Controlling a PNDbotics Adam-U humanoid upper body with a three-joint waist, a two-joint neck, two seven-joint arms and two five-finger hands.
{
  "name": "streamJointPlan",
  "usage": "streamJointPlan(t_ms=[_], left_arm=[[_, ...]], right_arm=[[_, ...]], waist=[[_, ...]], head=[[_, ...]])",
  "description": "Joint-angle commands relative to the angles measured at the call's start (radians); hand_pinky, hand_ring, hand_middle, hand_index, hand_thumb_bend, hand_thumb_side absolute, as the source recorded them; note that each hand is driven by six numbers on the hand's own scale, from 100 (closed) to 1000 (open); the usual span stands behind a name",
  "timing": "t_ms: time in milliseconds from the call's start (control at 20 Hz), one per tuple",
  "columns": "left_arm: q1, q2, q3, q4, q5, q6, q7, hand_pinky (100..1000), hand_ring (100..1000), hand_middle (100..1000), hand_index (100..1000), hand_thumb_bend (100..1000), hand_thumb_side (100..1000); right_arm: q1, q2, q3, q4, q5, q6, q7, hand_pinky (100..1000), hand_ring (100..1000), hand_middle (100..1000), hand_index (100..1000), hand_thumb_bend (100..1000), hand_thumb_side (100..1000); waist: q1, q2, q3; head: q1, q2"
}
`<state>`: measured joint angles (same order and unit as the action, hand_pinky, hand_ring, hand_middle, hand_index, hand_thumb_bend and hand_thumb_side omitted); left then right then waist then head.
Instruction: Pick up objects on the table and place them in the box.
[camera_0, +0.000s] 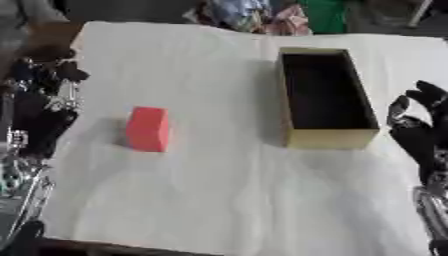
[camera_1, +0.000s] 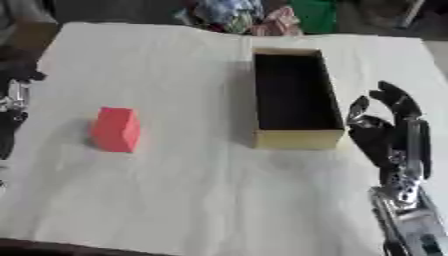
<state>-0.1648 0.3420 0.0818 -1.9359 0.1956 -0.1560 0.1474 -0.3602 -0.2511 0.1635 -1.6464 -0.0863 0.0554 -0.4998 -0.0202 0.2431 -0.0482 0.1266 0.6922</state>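
Red block (camera_0: 148, 128) sits on white-covered counter (camera_0: 219, 200), left of centre, well apart from the box (camera_1: 296, 137). Box is open-topped w/ dark inside, nothing seen in it. Right hand (camera_1: 389, 131) just beside box's right wall, fingers relaxed, spread, holding nothing. Left hand (camera_0: 42, 100) at counter's left edge; fingers' state can't tell.

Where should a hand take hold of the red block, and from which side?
Across its two long side faces, from above. The red block stands alone on the white cloth, with free space on both sides, nearer the left hand than the box.
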Motion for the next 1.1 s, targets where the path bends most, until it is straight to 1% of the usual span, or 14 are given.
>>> streamJointPlan(t_ms=[50, 400, 550, 650, 700, 750, 800, 850, 900, 950, 1000, 1050, 1100], left_arm=[[-0.007, 0.021, 0.007, -0.014, -0.006, 0.001, -0.006, 885, 562, 657, 732, 100, 141], [-0.012, 0.051, 0.015, -0.017, -0.055, 0.026, -0.032, 891, 582, 680, 747, 100, 142], [-0.013, 0.095, 0.019, -0.024, -0.098, 0.053, -0.067, 899, 615, 716, 760, 100, 141], [-0.012, 0.14, 0.016, -0.031, -0.134, 0.075, -0.101, 902, 644, 744, 783, 107, 139], [-0.011, 0.162, 0.005, -0.036, -0.151, 0.086, -0.118, 906, 662, 759, 801, 134, 135], [-0.011, 0.187, -0.008, -0.041, -0.167, 0.094, -0.134, 907, 691, 783, 825, 194, 128], [-0.01, 0.213, -0.029, -0.045, -0.184, 0.101, -0.151, 909, 701, 792, 834, 226, 125], [-0.011, 0.241, -0.047, -0.046, -0.202, 0.107, -0.168, 909, 714, 803, 850, 281, 123], [-0.013, 0.267, -0.068, -0.042, -0.218, 0.114, -0.185, 909, 719, 807, 856, 303, 124], [-0.018, 0.293, -0.091, -0.033, -0.234, 0.123, -0.201, 905, 726, 812, 866, 361, 118], [-0.026, 0.318, -0.114, -0.023, -0.25, 0.132, -0.216, 901, 728, 814, 868, 389, 117], [-0.037, 0.346, -0.135, -0.012, -0.267, 0.138, -0.234, 893, 731, 816, 874, 441, 112], [-0.05, 0.373, -0.156, -0.001, -0.284, 0.142, -0.25, 891, 732, 816, 876, 454, 111]], right_arm=[[-0.01, -0.012, -0.006, -0.022, -0.001, 0.0, 0.0, 653, 932, 697, 816, 100, 100], [-0.009, -0.014, -0.007, -0.021, -0.002, 0.001, 0.0, 653, 933, 698, 817, 100, 100], [-0.008, -0.015, -0.006, -0.021, -0.001, 0.002, 0.002, 653, 933, 698, 817, 100, 100], [-0.006, -0.017, -0.006, -0.02, -0.001, 0.002, 0.002, 653, 933, 698, 817, 100, 100], [-0.007, -0.019, -0.006, -0.02, 0.0, 0.002, 0.002, 653, 933, 698, 817, 100, 100], [-0.007, -0.02, -0.005, -0.02, 0.0, 0.002, 0.002, 653, 933, 698, 817, 100, 100], [-0.007, -0.021, -0.004, -0.02, 0.001, 0.002, 0.004, 653, 933, 698, 817, 100, 100], [-0.007, -0.022, -0.003, -0.019, 0.001, 0.002, 0.005, 653, 933, 698, 817, 100, 100], [-0.006, -0.023, -0.001, -0.018, 0.001, 0.003, 0.007, 653, 933, 699, 817, 100, 100], [-0.005, -0.024, 0.0, -0.018, 0.002, 0.003, 0.008, 653, 933, 699, 817, 100, 100], [-0.005, -0.025, 0.001, -0.017, 0.002, 0.003, 0.009, 653, 933, 698, 817, 100, 100], [-0.004, -0.025, 0.001, -0.017, 0.003, 0.003, 0.01, 653, 933, 699, 817, 100, 100], [-0.004, -0.026, 0.002, -0.016, 0.003, 0.003, 0.011, 653, 933, 699, 817, 100, 100]], waist=[[0.002, -0.017, 0.0], [0.001, -0.017, -0.001], [0.003, -0.019, -0.002], [0.006, -0.021, -0.004], [0.008, -0.021, -0.005], [0.011, -0.022, -0.006], [0.014, -0.022, -0.007], [0.016, -0.023, -0.008], [0.019, -0.024, -0.009], [0.021, -0.025, -0.01], [0.023, -0.026, -0.011], [0.024, -0.028, -0.013], [0.025, -0.03, -0.014]], head=[[-0.001, -0.006], [-0.002, -0.008], [-0.003, -0.006], [-0.003, -0.008], [-0.003, -0.009], [-0.002, -0.008], [-0.001, -0.006], [-0.001, -0.005], [-0.001, -0.004], [0.001, -0.003], [0.002, -0.002], [0.002, -0.001], [0.002, -0.001]])
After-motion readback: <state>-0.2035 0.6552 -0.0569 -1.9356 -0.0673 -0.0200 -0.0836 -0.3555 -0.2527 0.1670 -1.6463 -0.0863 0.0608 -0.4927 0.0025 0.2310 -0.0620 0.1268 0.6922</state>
